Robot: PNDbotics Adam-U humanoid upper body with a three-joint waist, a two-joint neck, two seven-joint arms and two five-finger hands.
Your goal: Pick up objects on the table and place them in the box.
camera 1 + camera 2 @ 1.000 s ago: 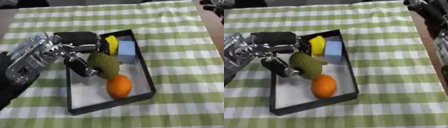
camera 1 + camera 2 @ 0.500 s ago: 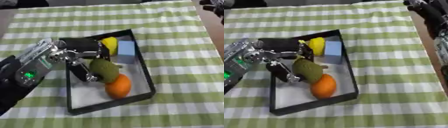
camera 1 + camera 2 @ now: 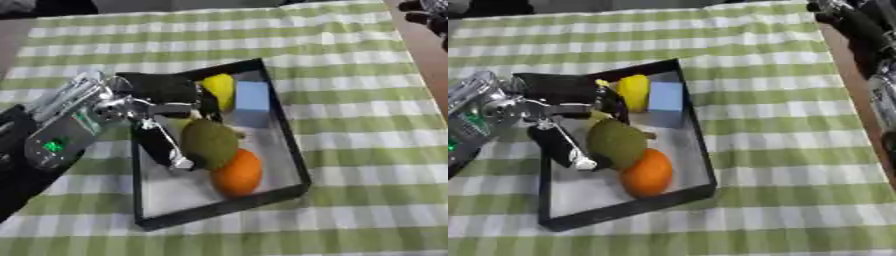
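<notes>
Pretty far along by the look of it: inside the black box (image 3: 289, 150) an orange (image 3: 236, 173) sits at 6 o'clock, a yellow item (image 3: 220, 89) and a blue block (image 3: 252, 98) at 12. A green fruit (image 3: 208, 144) is gripped by the left hand (image 3: 157, 125), fingers curled round it, low over the middle. No loose objects can be spotted on the tablecloth (image 3: 350, 60). The right hand (image 3: 859, 30) is cut off at 1 o'clock, so its fingers can't be judged.

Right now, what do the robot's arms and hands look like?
The left hand is mostly black with shiny silver joints and slim black fingers tipped in silver. Its forearm is a boxy silver-grey block with a small green light glowing on it. The right hand shows only as dark, chunky black shapes at the top right corner.
</notes>
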